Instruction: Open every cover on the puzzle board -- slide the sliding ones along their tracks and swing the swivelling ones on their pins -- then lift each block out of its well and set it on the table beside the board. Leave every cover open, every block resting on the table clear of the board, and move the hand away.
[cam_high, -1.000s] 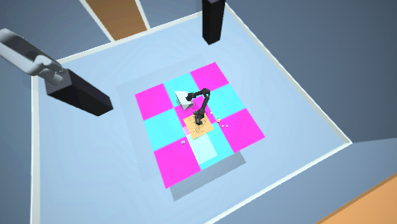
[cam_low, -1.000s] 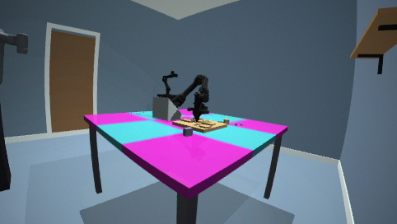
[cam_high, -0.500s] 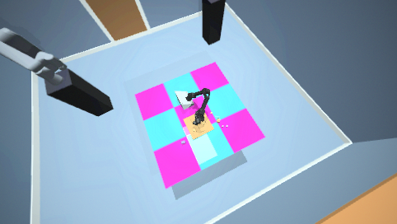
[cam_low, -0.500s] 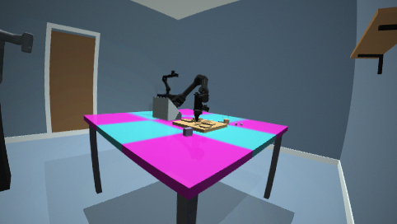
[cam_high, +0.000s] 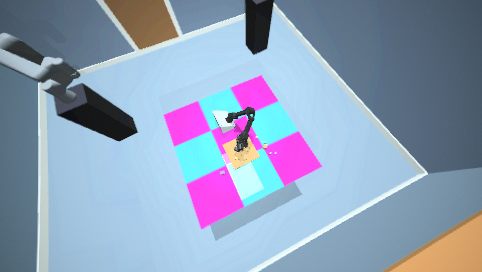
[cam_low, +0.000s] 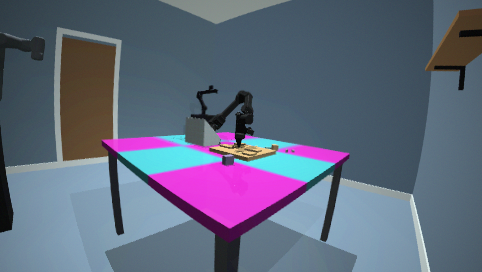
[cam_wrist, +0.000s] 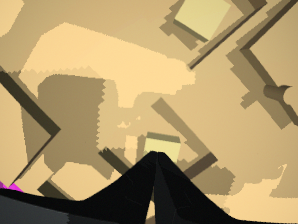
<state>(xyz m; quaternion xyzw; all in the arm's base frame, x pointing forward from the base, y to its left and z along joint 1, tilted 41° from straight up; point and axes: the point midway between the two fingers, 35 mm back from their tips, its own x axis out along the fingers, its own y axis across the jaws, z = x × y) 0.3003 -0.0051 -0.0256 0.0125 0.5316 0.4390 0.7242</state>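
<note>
The wooden puzzle board (cam_high: 236, 164) (cam_low: 248, 157) (cam_wrist: 135, 55) lies on the table, with dark-edged slots and raised strips. My gripper (cam_high: 240, 149) (cam_low: 238, 145) (cam_wrist: 156, 158) is shut, points down and is low over the board. Just beyond its fingertips in the wrist view is a small pale yellow block-like piece (cam_wrist: 162, 145), partly hidden by the fingers; it is not between them. Another pale yellow piece (cam_wrist: 204, 18) shows at the top right. A purple-grey block (cam_high: 222, 173) (cam_low: 228, 160) and a tan block (cam_high: 265, 146) (cam_low: 275, 147) rest on the table, clear of the board. Cover positions are hard to tell.
A grey wedge-shaped box (cam_high: 220, 119) (cam_low: 198, 131) stands beside the arm's base. Small pale bits (cam_high: 273, 153) (cam_low: 290, 150) lie past the tan block. A white rectangle (cam_high: 246, 181) lies beside the board. Shadows cross the board.
</note>
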